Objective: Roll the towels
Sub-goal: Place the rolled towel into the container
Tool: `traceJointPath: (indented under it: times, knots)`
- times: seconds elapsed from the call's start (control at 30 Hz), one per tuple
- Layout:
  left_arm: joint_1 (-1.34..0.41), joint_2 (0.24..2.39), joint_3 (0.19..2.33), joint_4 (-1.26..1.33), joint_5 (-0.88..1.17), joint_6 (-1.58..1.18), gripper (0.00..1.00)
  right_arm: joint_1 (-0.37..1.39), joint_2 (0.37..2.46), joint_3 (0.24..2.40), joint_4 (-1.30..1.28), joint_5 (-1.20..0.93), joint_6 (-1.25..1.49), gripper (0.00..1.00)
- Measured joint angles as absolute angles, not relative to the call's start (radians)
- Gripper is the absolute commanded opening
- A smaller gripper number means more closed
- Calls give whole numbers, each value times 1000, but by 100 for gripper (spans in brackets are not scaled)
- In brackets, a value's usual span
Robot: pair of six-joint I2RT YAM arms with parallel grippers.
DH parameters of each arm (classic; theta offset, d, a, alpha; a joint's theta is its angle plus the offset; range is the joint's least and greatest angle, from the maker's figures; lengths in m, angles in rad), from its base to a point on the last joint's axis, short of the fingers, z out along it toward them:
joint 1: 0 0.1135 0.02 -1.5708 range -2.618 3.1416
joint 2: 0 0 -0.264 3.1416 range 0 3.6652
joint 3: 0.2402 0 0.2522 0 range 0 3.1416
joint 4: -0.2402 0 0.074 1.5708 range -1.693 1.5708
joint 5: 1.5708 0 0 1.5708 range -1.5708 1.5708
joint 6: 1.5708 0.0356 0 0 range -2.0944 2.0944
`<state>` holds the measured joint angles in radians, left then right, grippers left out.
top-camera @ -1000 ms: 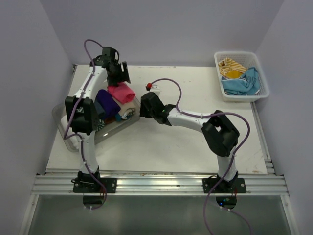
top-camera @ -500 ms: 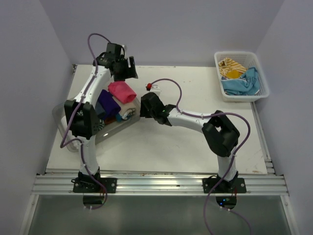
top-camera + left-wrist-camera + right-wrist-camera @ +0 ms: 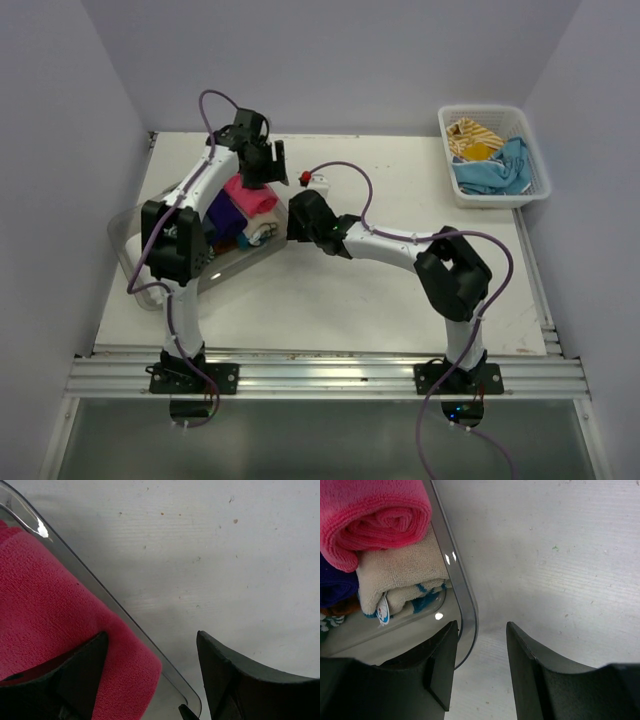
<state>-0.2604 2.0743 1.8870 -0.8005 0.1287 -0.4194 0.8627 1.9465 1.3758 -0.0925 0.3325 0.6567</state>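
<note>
A hot pink rolled towel (image 3: 250,194) lies on top of other rolled towels, a purple one (image 3: 218,210) and a beige one with blue stripes (image 3: 262,228), in the clear tray (image 3: 128,255). My left gripper (image 3: 264,164) is open just over the pink roll's far right end; in the left wrist view the pink towel (image 3: 55,610) reaches in between the fingers of the gripper (image 3: 150,677) by the tray rim (image 3: 145,640). My right gripper (image 3: 298,216) is open and empty, its jaws either side of the tray's right corner (image 3: 466,611). The right wrist view shows the pink roll (image 3: 375,510) on the beige towel (image 3: 400,575).
A white lattice basket (image 3: 535,160) at the back right holds a mustard-yellow striped towel (image 3: 472,135) and a light blue towel (image 3: 492,176). A small white piece with a red tip (image 3: 314,180) is part of my right arm. Walls close in on the left, back and right.
My left gripper has swung right from behind the tray's back left and come down over the pink roll's end. The right arm and the towels have not moved.
</note>
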Motion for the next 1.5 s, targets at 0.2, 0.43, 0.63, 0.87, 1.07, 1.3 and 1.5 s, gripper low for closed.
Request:
traceJointPath:
  times: [0.2,0.43,0.63,0.87,1.07,1.3,1.5]
  knots:
    - [-260,2062,1862,-809,107,-414,76,864,1941,1369,-90,332,662,47]
    - [-260,2060,1962,-877,124,-407,78,863,1921,1369,-124,326,654,71]
    - [-260,1994,2054,-897,125,-409,77,862,1845,1369,-158,322,646,77]
    - [-262,1581,1655,-868,73,-426,66,799,1676,1323,-166,322,631,77]
    - [-345,1227,1163,-882,35,-466,63,673,1563,1230,-177,353,604,77]
    - [-459,1161,910,-910,10,-604,57,660,1560,1196,-207,376,572,77]
    - [-447,1193,878,-930,-109,-742,53,660,1559,1184,-218,374,567,78]
